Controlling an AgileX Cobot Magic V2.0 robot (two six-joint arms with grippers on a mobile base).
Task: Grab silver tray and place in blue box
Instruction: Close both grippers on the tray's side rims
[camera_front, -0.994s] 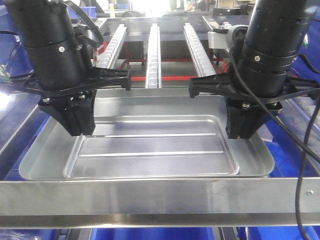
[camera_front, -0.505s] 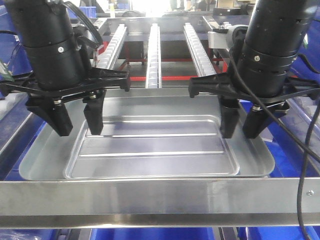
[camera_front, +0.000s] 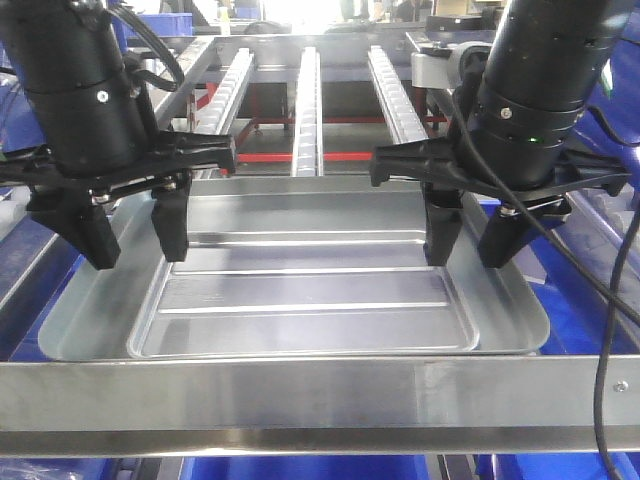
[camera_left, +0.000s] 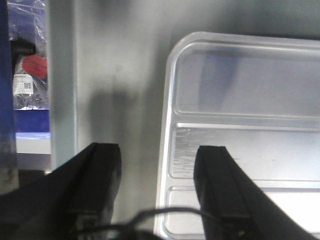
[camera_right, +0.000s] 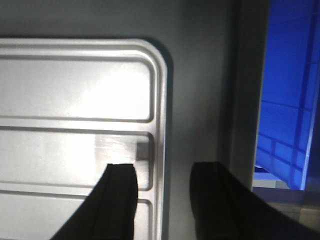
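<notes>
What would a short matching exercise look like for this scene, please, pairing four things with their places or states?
Things:
1. left gripper
2. right gripper
3. silver tray
4. blue box

Places or states:
A. open, fingers either side of the tray's rim on the robot's right
B. lying flat on the metal surface
C. open, fingers either side of the tray's rim on the robot's left
D. past the metal surface's edge in the right wrist view

Pairs: 1-C, 2-A, 3-B, 4-D

The right claw (camera_right: 165, 175) is wide open over the side rim of the silver tray (camera_right: 75, 90), near its corner. The blue box (camera_right: 290, 100) shows past the edge of the counter (camera_right: 200, 75).
</notes>
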